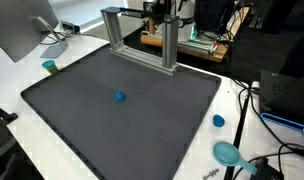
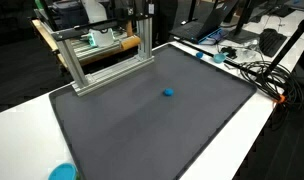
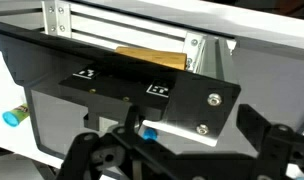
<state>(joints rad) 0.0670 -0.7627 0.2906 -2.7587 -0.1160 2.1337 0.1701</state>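
My gripper (image 3: 182,150) is up at the back of the table, above the aluminium frame (image 1: 142,45) in the second exterior view (image 2: 102,55). In the wrist view its two dark fingers stand wide apart at the bottom edge, open and holding nothing. Between them shows a black plate with two screws (image 3: 197,100), part of the frame below. A small blue object (image 1: 119,97) lies alone on the dark mat (image 1: 82,120), far from the gripper. It also shows in an exterior view (image 2: 168,93) and in the wrist view (image 3: 147,131).
A teal cup (image 1: 50,67) stands off the mat near a monitor (image 1: 22,30). A blue cap (image 1: 219,121) and a teal scoop (image 1: 227,152) lie on the white table beside cables (image 1: 262,110). Lab gear stands behind the frame.
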